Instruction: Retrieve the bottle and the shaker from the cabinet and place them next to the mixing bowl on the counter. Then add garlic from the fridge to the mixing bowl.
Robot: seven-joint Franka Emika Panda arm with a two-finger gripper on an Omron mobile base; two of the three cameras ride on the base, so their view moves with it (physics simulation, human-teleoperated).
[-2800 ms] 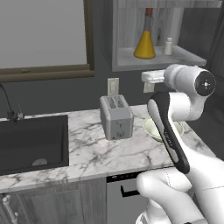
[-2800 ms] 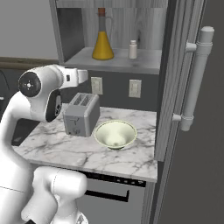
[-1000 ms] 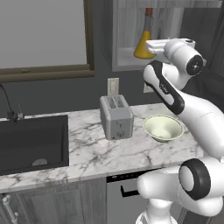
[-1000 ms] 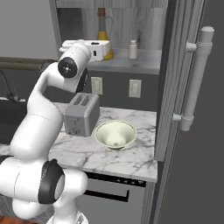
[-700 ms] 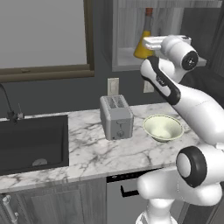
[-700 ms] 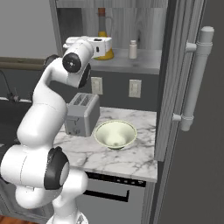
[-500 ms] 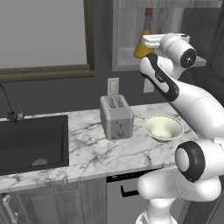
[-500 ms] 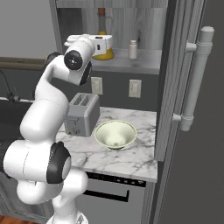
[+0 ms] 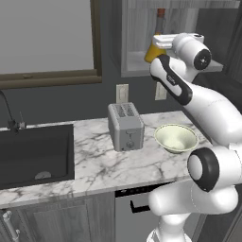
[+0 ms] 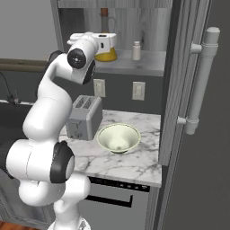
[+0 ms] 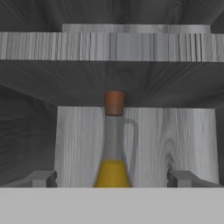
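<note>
Claw (image 11: pixel 112 179) stands wide; we see the bottle (image 11: pixel 113 151) centred between its fingertips (image 11: pixel 41 178) inside the cabinet (image 11: pixel 131 46), ungripped.

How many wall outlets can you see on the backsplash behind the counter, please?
2: one outlet above the toaster, and another outlet to its right, below the cabinet shelf. More may be hidden behind the arm.
</note>
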